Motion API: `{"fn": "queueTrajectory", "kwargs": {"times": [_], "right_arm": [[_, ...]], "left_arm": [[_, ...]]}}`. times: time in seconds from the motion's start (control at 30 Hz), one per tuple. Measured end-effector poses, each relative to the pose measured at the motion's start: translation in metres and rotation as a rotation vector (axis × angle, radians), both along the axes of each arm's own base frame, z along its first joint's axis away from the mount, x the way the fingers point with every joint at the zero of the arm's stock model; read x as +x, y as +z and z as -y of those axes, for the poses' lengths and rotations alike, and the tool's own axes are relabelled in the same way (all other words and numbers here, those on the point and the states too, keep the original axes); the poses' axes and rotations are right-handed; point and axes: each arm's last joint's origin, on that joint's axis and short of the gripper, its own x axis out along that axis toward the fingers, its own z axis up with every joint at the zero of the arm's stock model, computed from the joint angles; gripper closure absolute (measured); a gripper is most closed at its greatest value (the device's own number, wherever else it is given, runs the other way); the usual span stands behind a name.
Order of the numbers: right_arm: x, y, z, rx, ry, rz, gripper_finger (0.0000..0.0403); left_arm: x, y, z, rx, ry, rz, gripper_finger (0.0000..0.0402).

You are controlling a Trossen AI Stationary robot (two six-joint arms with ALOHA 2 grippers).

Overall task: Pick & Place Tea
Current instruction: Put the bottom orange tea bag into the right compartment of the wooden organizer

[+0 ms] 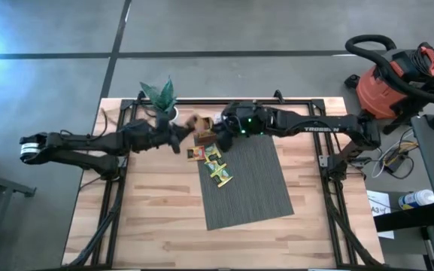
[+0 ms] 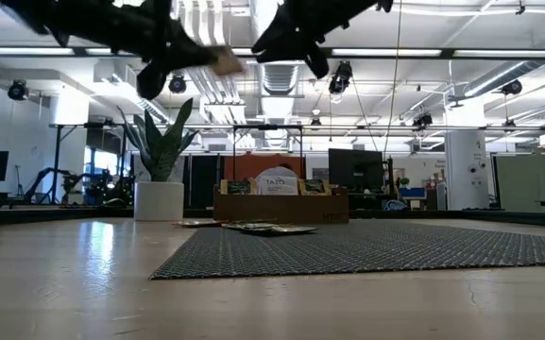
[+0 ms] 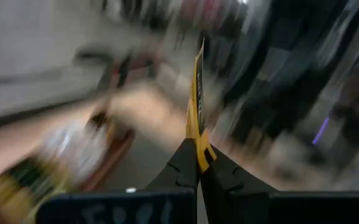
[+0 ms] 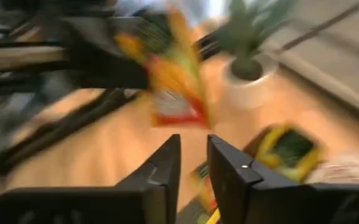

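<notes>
Pinched edge-on between the closed fingers of the left gripper [image 3: 198, 163], a yellow tea sachet [image 3: 195, 106] stands upright in the centre of the left wrist view. From above, that gripper [image 1: 180, 140] sits just left of centre in the upper half of the frame, close to the wooden tray [image 1: 203, 129]. More sachets [image 1: 215, 165] lie scattered at the upper left corner of the grey mat [image 1: 254, 188]. The right gripper [image 4: 193, 163], its fingers slightly parted around nothing, hovers over the tray [image 1: 218, 135]. A potted plant [image 1: 161, 96] stands behind the left gripper.
</notes>
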Motion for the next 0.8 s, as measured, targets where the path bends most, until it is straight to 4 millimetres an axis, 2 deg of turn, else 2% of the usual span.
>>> {"fn": "queueTrajectory", "kwargs": {"times": [0.07, 0.13, 0.27, 0.4, 0.57, 0.8], "right_arm": [[-0.005, 0.001, 0.005, 0.03, 0.16, -0.013, 0.0306], [-0.007, 0.0, 0.008, 0.016, 0.274, -0.02, 0.0295], [-0.008, -0.008, 0.01, -0.131, 0.323, -0.102, 0.0287], [-0.01, -0.009, 0.012, -0.248, 0.318, -0.163, 0.0289], [-0.012, 0.001, 0.013, -0.342, 0.317, -0.219, 0.0291], [-0.017, 0.003, 0.012, -0.342, 0.334, -0.301, 0.0287]], "left_arm": [[0.002, -0.003, 0.001, 0.064, -0.057, -0.213, 0.0398], [0.005, 0.001, 0.002, 0.162, -0.123, -0.353, 0.0398], [0.018, 0.006, 0.0, 0.357, -0.206, -0.54, 0.0398], [0.038, 0.005, -0.003, 0.456, -0.258, -0.614, 0.0398], [0.064, -0.005, -0.007, 0.495, -0.314, -0.685, 0.0398], [0.091, -0.006, -0.012, 0.523, -0.325, -0.684, 0.0399]]}}
